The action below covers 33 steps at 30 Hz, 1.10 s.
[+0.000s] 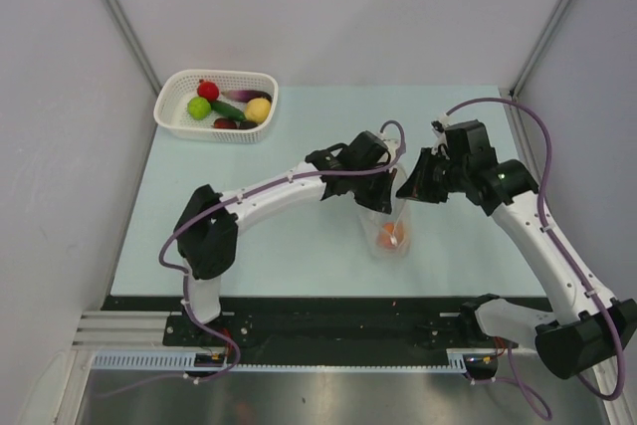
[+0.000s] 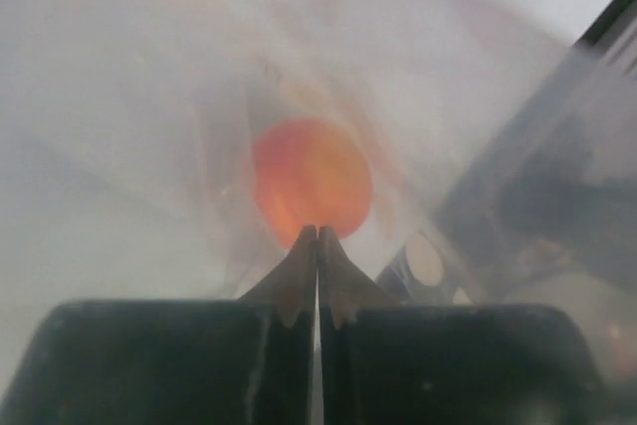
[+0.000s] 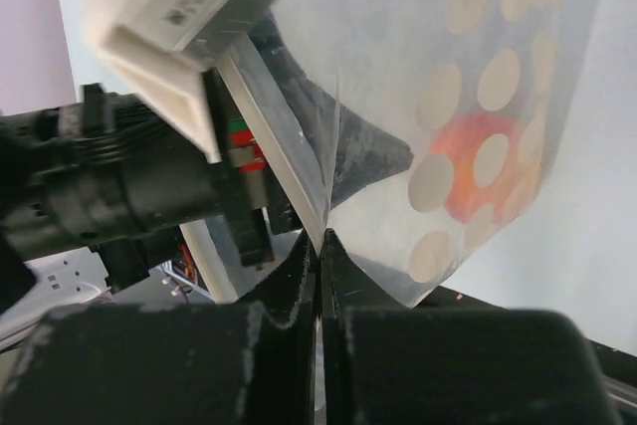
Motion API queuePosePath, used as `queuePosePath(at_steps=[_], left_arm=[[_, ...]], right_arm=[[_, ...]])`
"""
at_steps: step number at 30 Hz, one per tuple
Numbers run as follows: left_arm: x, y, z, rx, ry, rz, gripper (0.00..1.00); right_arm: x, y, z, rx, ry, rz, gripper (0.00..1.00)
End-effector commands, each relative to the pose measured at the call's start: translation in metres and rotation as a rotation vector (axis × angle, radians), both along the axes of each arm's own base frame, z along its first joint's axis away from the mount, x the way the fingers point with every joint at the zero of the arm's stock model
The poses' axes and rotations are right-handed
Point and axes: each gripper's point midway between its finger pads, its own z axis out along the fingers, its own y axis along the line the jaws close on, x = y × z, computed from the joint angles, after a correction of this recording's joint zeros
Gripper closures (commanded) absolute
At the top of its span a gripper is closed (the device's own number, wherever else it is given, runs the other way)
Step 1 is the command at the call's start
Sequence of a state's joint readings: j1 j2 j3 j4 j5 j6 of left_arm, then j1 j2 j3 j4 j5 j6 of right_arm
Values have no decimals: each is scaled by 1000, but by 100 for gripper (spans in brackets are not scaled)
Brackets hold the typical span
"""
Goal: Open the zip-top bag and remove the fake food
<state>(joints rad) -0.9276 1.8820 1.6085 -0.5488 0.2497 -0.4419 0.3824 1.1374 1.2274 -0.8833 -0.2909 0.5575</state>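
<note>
Your zip-top bag [image 1: 388,226] is held upright over the middle of the surface [image 1: 299,266], with the orange fake food [image 1: 390,236] low inside it. Your left fingers [image 2: 318,246] are shut and empty inside it, and your right fingers [image 3: 320,246] are pressed together on its clear plastic near the top. More toy pieces [image 1: 229,106] lie in the white basket [image 1: 171,116] at the far left corner.

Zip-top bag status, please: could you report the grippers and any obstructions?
Left gripper shut and empty inside zip-top bag; right gripper shut on its top edge. Orange fake food inside bag. White basket well apart, far left.
</note>
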Motion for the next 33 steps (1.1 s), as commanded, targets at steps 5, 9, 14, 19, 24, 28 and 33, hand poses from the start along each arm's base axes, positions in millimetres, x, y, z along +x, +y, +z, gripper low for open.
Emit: queuePosePath(at_steps=[5, 9, 14, 19, 24, 28, 33], left_arm=[[-2, -35, -3, -78, 2, -77, 86], [-8, -40, -16, -67, 19, -101, 75], [-11, -48, -32, -42, 37, -110, 52], [-4, -48, -48, 30, 3, -85, 37], [9, -43, -59, 118, -59, -58, 24], [15, -36, -72, 185, -88, -35, 21], [17, -30, -96, 236, -82, -22, 23]], right_arm=[[5, -25, -5, 3, 45, -72, 100], [1, -39, -14, -9, 69, -90, 100], [-5, -47, -22, -8, 92, -98, 100], [-10, -51, -27, -14, 98, -96, 100], [-11, -53, -29, -15, 96, -97, 100], [-13, -56, -31, -19, 95, -97, 100], [-14, -62, -35, -26, 100, -101, 100]])
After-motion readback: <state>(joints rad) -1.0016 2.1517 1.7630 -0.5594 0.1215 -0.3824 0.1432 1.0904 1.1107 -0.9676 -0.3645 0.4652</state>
